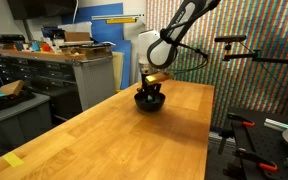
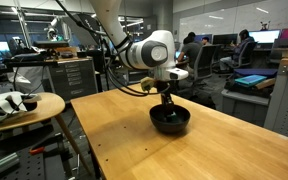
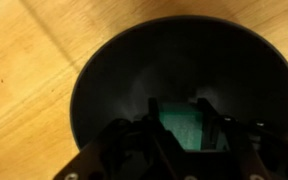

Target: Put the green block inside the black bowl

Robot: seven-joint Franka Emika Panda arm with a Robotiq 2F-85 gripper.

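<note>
The black bowl (image 1: pixel 150 100) sits on the wooden table, also seen in an exterior view (image 2: pixel 170 120), and fills most of the wrist view (image 3: pixel 174 70). My gripper (image 3: pixel 184 125) hangs directly over the bowl (image 2: pixel 166 100), its fingertips down inside the bowl. In the wrist view the green block (image 3: pixel 182 125) sits between the two dark fingers, which press on its sides, inside the bowl. The block also shows in an exterior view.
The wooden table (image 1: pixel 114 135) stretches toward the camera, with a yellow tape mark (image 1: pixel 14 160) near its front corner. A round side table with objects (image 2: pixel 19 105) stands beside it. Cabinets and desks lie behind.
</note>
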